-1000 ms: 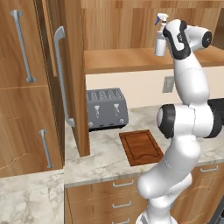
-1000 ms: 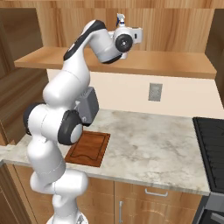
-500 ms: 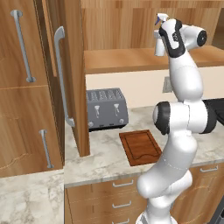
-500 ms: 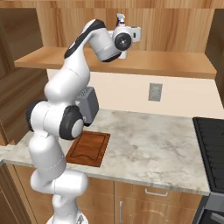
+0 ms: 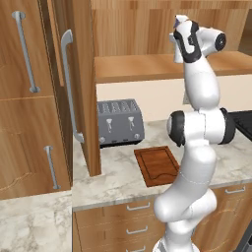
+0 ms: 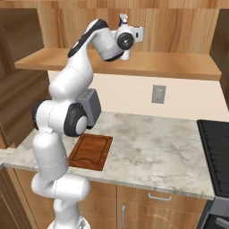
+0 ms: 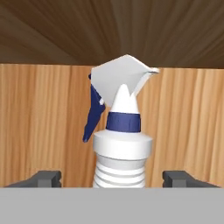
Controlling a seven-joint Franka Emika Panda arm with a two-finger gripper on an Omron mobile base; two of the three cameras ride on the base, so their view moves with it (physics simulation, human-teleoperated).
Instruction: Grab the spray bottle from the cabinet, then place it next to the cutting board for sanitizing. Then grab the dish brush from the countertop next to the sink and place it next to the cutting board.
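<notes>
The white spray bottle (image 7: pixel 122 144) with a blue-collared trigger nozzle stands upright on the wooden shelf (image 5: pixel 142 66) of the open cabinet. My gripper (image 7: pixel 111 179) is open around its neck, one fingertip (image 7: pixel 46 178) on each side with clear gaps. From the left, the hand (image 5: pixel 179 39) covers most of the spray bottle (image 5: pixel 181 20); from the right its nozzle (image 6: pixel 123 19) sticks up above the gripper (image 6: pixel 125 33). The dark reddish cutting board (image 5: pixel 157 165) (image 6: pixel 91 151) lies on the marbled countertop (image 5: pixel 118 172). The dish brush and the sink are out of view.
A grey toaster (image 5: pixel 119 121) stands behind the board. The cabinet door (image 5: pixel 81 83) with its grey bar handle hangs open to the left of the shelf. A wall outlet (image 6: pixel 158 94) and a dark stove top (image 6: pixel 214 147) are to the right.
The hand has moved in toward the bottle, so its fingers now stand on either side of the neck. The fingers have narrowed slightly. The bottle has not moved.
</notes>
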